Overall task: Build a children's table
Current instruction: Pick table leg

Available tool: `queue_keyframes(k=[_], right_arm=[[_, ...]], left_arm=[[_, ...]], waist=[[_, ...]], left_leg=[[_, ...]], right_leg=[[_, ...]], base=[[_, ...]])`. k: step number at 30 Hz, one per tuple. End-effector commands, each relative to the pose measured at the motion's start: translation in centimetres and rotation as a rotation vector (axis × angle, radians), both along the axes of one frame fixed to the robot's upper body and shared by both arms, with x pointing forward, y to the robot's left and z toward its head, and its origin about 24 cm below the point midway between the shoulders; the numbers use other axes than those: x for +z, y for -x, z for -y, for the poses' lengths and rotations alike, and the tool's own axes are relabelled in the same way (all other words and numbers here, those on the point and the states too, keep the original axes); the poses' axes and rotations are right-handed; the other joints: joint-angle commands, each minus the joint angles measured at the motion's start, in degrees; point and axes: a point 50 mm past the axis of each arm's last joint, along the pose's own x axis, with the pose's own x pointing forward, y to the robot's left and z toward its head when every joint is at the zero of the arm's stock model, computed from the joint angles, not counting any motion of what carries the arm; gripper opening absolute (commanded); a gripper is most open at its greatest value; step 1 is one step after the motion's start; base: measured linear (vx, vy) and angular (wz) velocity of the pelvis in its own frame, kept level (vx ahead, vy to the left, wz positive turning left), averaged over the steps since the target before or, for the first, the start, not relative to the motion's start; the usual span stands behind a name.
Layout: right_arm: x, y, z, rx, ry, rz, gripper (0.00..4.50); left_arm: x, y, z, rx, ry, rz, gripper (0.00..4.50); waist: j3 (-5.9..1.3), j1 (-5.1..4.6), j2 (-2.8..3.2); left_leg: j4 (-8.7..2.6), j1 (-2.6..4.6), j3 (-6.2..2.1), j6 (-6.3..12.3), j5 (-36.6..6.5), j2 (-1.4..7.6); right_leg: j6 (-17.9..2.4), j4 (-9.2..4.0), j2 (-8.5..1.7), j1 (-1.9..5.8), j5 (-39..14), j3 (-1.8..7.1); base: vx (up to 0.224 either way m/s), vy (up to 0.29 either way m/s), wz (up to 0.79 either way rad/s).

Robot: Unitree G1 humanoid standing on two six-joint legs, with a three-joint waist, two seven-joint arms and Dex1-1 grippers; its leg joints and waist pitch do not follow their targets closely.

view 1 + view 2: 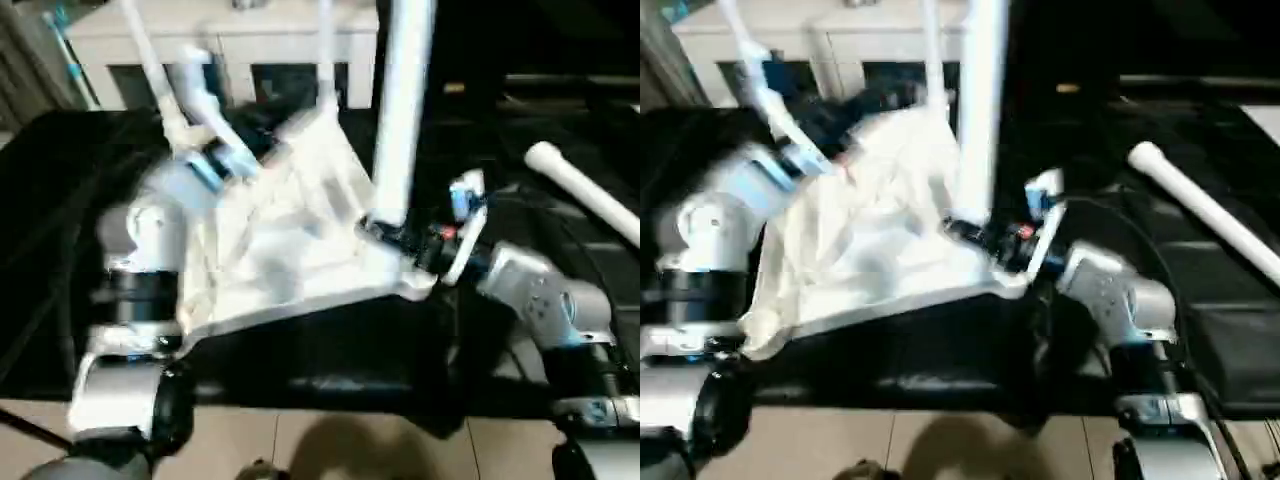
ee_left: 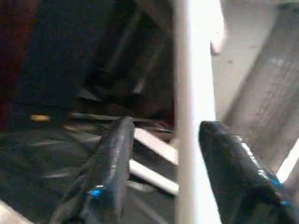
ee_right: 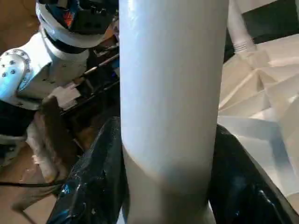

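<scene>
The right end effector is closed around a thick white table leg. One black finger is pressed on each side of the leg, low down by its foot. This leg is held upright above the near right corner of the tabletop, not yet in the corner socket.

The left end effector is open and empty, with a thinner-looking leg beyond it in the left wrist view. The leg is beyond the two black fingers. One finger is seen in front of it and a small gap is seen at the other finger. This leg is not gripped. In the head views this end effector is placed at the far edge of the tabletop, by an upright leg.

The white tabletop is turned upside down, so its ribbed underside is shown. It is tilted and is rested on a black bench. Another leg is stood up at the far edge of the tabletop. A fourth leg is laid loose on the bench, well to the right.

A white cabinet is seen at the far side, behind the bench.
</scene>
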Motion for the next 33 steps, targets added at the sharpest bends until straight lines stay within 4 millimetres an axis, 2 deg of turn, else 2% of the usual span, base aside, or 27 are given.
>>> queue_keyframes(k=[1, 2, 4, 5, 6, 7, 8, 10, 11, 13, 16, 17, 22, 24, 27, 29, 33], right_arm=[[0.8, 0.4, -0.1, 0.04, -0.029, 0.012, 1.89], [0.8, 0.4, -0.1, 0.04, -0.029, 0.012, 1.89], [1.2, 1.2, -0.1, 0.086, -0.021, -0.01, 1.89], [1.3, 1.3, -0.1, 0.095, -0.019, -0.014, 1.89], [1.3, 1.4, -0.1, 0.098, -0.019, -0.015, 1.89], [1.4, 1.5, -0.1, 0.104, -0.018, -0.019, 1.89], [1.5, 1.7, -0.1, 0.127, -0.019, -0.027, 1.89], [1.4, 1.9, -0.2, 0.145, -0.01, -0.033, 1.88], [1.5, 2.2, -0.2, 0.181, -0.007, -0.038, 1.88], [1.5, 2.2, -0.2, 0.181, -0.007, -0.038, 1.88], [1.7, 2.6, -0.2, 0.223, -0.019, -0.04, 1.88], [1.7, 2.7, -0.2, 0.227, -0.018, -0.041, 1.88], [1.6, 3.3, -0.2, 0.275, 0.016, -0.051, 1.88], [1.4, 3.3, 0.0, 0.268, 0.06, -0.051, 1.88], [1.1, 3.0, 0.1, 0.235, 0.101, -0.042, 1.88], [1.1, 2.9, 0.2, 0.231, 0.108, -0.04, 1.88], [1.2, 3.0, 0.3, 0.239, 0.131, -0.032, 1.88]], left_arm=[[-0.1, 0.9, 1.0, -0.118, -0.008, -0.017, 2.67], [-0.1, 0.9, 1.0, -0.118, -0.008, -0.017, 2.92], [-0.5, 2.1, 3.3, -0.254, -0.032, -0.029, 3.02], [-0.5, 2.3, 3.6, -0.277, -0.032, -0.032, 3.07], [-0.5, 2.4, 3.7, -0.284, -0.031, -0.033, 3.18], [-0.5, 2.6, 4.0, -0.298, -0.028, -0.036, 3.18], [-0.3, 3.0, 4.3, -0.334, -0.009, -0.043, 3.41], [-0.4, 3.2, 4.7, -0.352, -0.006, -0.046, 3.49], [-0.6, 3.4, 5.0, -0.369, -0.003, -0.058, 3.64], [-0.6, 3.4, 5.0, -0.369, -0.003, -0.058, 3.86], [-0.7, 3.2, 5.1, -0.37, 0.025, -0.107, 3.89], [-0.7, 3.2, 5.1, -0.372, 0.029, -0.112, 4.24], [-0.8, 3.2, 5.0, -0.384, 0.036, -0.155, 4.28], [-1.8, 2.5, 4.9, -0.278, -0.084, -0.15, 4.28], [-2.4, 1.4, 4.6, -0.163, -0.132, -0.179, 4.28], [-2.5, 1.3, 4.4, -0.147, -0.154, -0.182, 4.28], [-2.4, 0.7, 4.0, -0.096, -0.117, -0.219, 4.28]], waist=[[-4.6, 0.32, -1.38], [-4.48, 0.12, -1.36], [-4.45, -0.01, -1.24], [-4.51, -0.04, -1.27], [-4.6, 0.01, -1.31], [-4.7, -0.04, -1.32], [-4.7, -0.06, -1.4], [-4.66, -0.04, -1.43], [-4.69, -0.03, -1.71], [-4.69, 0.01, -1.6], [-4.75, 0.01, -1.61], [-4.72, 0.08, -1.65], [-4.67, 0.08, -1.62], [-4.63, 0.05, -1.54], [-4.56, -0.06, -1.46], [-4.73, 0.0, -1.57], [-4.9, 0.03, -1.54]], left_leg=[[-3.81, 0.75, -0.35, 3.91, -8.76, 1.94], [-4.01, 0.83, -0.42, 3.28, -9.63, 1.96], [-4.34, 1.01, -0.57, 2.29, -10.13, 2.1], [-4.35, 1.14, -0.62, 2.14, -9.87, 2.2], [-4.25, 1.05, -0.54, 2.34, -9.28, 2.12], [-4.27, 0.81, -0.63, 2.39, -8.6, 2.02], [-4.19, 0.75, -0.59, 2.5, -8.29, 1.95], [-4.16, 0.67, -0.59, 2.64, -8.26, 1.85], [-4.04, 0.54, -0.48, 2.89, -7.4, 1.71], [-4.03, 0.52, -0.51, 3.06, -7.0, 1.73], [-3.96, 0.59, -0.47, 3.0, -6.79, 1.74], [-3.97, 0.57, -0.5, 3.13, -6.62, 1.77], [-3.97, 0.56, -0.56, 3.24, -6.59, 1.72], [-4.14, 0.63, -0.71, 3.17, -7.29, 1.83], [-4.24, 0.6, -0.77, 2.45, -7.78, 1.83], [-4.21, 0.55, -0.78, 2.08, -7.07, 1.74], [-3.95, 0.51, -0.69, 2.73, -6.0, 1.77]], right_leg=[[-12.43, -4.26, -2.92, 3.5, -17.91, 2.0], [-11.14, -4.66, -2.79, 3.25, -20.6, 2.0], [-9.68, -4.96, -2.68, 3.32, -21.37, 2.1], [-9.82, -4.78, -2.67, 3.35, -20.65, 2.13], [-10.2, -4.8, -2.66, 3.27, -19.37, 2.18], [-10.35, -4.62, -2.66, 3.54, -18.22, 2.13], [-10.46, -4.54, -2.63, 3.6, -17.39, 2.12], [-10.41, -4.64, -2.71, 3.64, -17.77, 2.08], [-9.98, -4.71, -2.65, 3.75, -17.76, 2.11], [-9.86, -4.73, -2.67, 3.73, -17.89, 2.09], [-9.75, -4.67, -2.57, 3.69, -18.08, 2.02], [-9.75, -4.75, -2.58, 3.68, -17.97, 2.03], [-9.61, -4.85, -2.48, 3.75, -18.17, 1.95], [-8.25, -5.1, -2.46, 3.69, -19.66, 1.96], [-6.58, -5.31, -2.49, 3.66, -20.9, 1.98], [-6.83, -5.15, -2.6, 3.79, -20.04, 1.98], [-9.38, -4.62, -2.56, 3.8, -15.62, 1.96]], base=[[0.0, 0.0, 0.0], [0.0, 0.0, 0.0], [0.0, 0.0, 0.0], [0.0, 0.0, 0.0], [0.0, 0.0, 0.0], [0.0, 0.0, 0.0], [0.0, 0.0, 0.0], [0.0, 0.0, 0.0], [0.0, 0.0, 0.0], [0.0, 0.0, 0.0], [0.0, 0.0, 0.0], [0.0, 0.0, 0.0], [0.0, 0.0, 0.0], [0.0, 0.0, 0.0], [0.0, 0.0, 0.0], [0.0, 0.0, 0.0], [0.0, 0.0, 0.0]])
